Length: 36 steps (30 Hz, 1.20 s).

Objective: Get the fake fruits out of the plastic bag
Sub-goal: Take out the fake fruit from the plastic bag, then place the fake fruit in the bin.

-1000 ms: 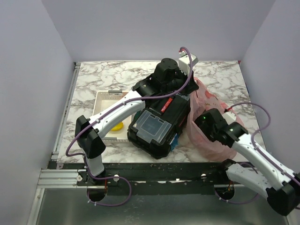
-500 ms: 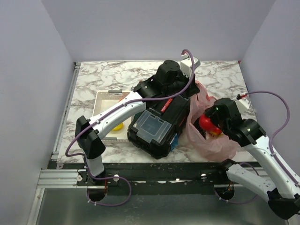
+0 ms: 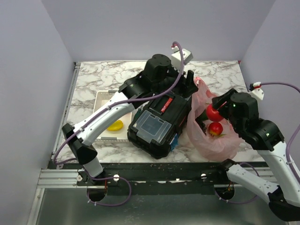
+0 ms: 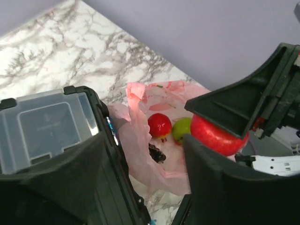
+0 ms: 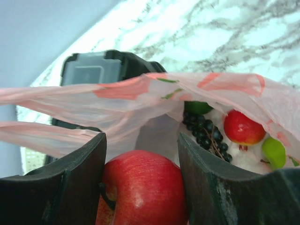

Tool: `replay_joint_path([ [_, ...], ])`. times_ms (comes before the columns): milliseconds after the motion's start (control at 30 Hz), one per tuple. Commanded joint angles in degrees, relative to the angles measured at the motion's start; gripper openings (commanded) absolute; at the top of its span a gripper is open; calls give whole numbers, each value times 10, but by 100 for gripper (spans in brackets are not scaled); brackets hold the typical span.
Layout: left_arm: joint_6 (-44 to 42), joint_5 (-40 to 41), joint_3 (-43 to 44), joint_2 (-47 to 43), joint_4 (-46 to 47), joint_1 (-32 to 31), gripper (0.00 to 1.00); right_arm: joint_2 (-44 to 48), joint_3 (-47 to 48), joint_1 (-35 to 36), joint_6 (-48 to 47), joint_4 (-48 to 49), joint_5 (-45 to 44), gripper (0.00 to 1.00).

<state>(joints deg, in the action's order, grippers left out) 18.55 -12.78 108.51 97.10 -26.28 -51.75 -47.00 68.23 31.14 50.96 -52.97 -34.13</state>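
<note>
White tray (image 3: 104, 106) comes first, at the left of the marble counter (image 3: 93, 77), with a small yellow item (image 3: 115, 125) lying in it. Just right of the tray sits the black toolbox (image 3: 157, 124), its clear lid panel facing up. My left arm reaches across the toolbox, and my left gripper (image 4: 145, 143) hangs over its far right corner, at the edge of the plastic bag (image 3: 208, 140). Its fingers (image 4: 61, 183) stand wide apart with nothing between them.

The pink, crinkled bag lies on the counter against the toolbox's right side, its mouth open. Inside, through my left wrist camera, I see a smaller red fruit (image 4: 159, 125) touching a green fruit (image 4: 180, 129), with the dark grape bunch (image 4: 157, 153) just below them. My right wrist camera shows another bit of green behind the grapes, which I cannot identify.

Further right, my right gripper (image 5: 140, 154) is closed on the red apple (image 5: 140, 187), one finger pressed to each side. The apple is held over the bag's open mouth, above the fruits lying inside and apart from them.
</note>
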Motion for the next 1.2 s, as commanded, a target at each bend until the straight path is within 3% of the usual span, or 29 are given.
replay_joint_path([
  [0,-15,58,-7,-105,-17,7,82,-10,70,2,-58,31,14,28],
  [67,-18,67,-22,-142,-17,12,91,-32,108,1,-76,38,17,28],
  [400,-54,139,-120,-324,-6,22,99,-188,304,1,-179,128,102,27],
  [600,-160,299,-219,-436,21,22,99,-291,403,1,-223,164,134,27],
  [767,-251,453,-339,-515,100,22,99,-382,439,4,-177,206,230,26],
  [1033,-301,511,-487,-642,258,22,99,-588,569,149,-169,223,206,26],
  [1167,-316,548,-555,-716,356,24,98,-672,589,199,-157,243,202,26],
])
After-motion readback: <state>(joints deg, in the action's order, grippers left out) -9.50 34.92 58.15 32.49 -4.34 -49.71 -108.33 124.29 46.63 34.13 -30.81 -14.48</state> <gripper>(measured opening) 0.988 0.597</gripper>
